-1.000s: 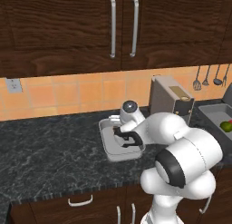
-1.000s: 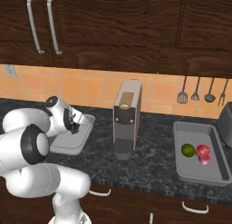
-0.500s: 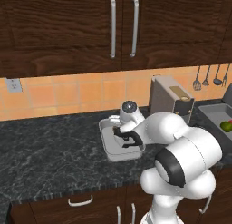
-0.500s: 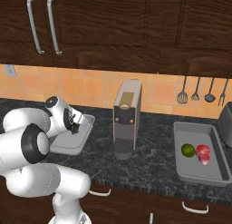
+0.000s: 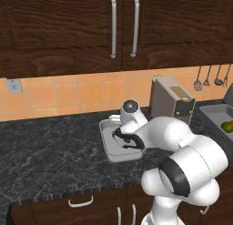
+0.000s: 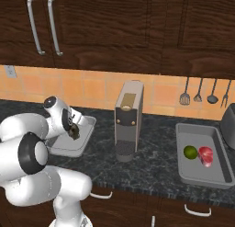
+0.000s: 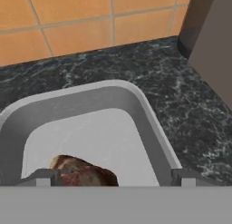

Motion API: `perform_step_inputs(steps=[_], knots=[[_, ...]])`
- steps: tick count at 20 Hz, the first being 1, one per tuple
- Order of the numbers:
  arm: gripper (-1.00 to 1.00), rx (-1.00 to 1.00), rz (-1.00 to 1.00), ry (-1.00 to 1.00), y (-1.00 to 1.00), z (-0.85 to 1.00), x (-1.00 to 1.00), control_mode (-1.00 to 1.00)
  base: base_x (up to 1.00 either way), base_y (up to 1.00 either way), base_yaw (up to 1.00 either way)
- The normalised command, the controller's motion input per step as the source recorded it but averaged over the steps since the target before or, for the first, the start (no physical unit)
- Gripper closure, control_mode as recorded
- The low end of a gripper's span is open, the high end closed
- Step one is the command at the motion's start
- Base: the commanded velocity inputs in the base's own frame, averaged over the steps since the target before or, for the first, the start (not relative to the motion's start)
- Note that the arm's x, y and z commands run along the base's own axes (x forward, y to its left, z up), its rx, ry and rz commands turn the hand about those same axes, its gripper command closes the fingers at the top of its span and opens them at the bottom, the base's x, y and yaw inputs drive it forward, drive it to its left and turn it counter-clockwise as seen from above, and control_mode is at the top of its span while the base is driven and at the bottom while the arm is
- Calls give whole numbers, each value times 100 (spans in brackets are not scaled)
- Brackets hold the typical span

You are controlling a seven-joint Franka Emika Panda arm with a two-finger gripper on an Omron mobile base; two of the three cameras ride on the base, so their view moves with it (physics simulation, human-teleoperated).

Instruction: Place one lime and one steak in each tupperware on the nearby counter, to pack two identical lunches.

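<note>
Left base view: the gripper [image 5: 129, 144] hangs low over the near tupperware [image 5: 109, 145], a shallow grey tray on the black marbled counter [image 5: 50, 160]. The arm hides most of the tray's inside, and the fingers are too dark and small here to tell their spread. At the far right edge a second tray [image 5: 214, 117] is cut off, with a green lime [image 5: 226, 126] in it. A grey coffee machine [image 5: 172, 101] stands between the two trays, before orange wall tiles [image 5: 68, 93] and under dark wooden cabinets [image 5: 68, 28].

Right base view: the gripper [image 6: 75, 133] sits above the left tray [image 6: 84, 139], whose floor is largely blocked by the arm. Well apart, at the right, the other tray [image 6: 202, 175] holds a lime [image 6: 190, 152] and a reddish steak [image 6: 206, 156] just beside each other. Utensils [image 6: 198, 92] hang on the tiles behind it.

Hand view: the two fingertips [image 7: 41, 177] stand spread wide, one at each side. Between them, low in the tray [image 7: 147, 123], lies a brown steak [image 7: 81, 172], not pinched; its lower part is cut off by the picture's bottom.
</note>
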Motion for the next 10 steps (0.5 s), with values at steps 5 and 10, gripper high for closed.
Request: perform_step_inputs(steps=[5,10], knots=[[-100,0,12,2,0,72,-88,-100,0,0,0],[-100,-8,21,23,0,75,-89,-100,0,0,0]])
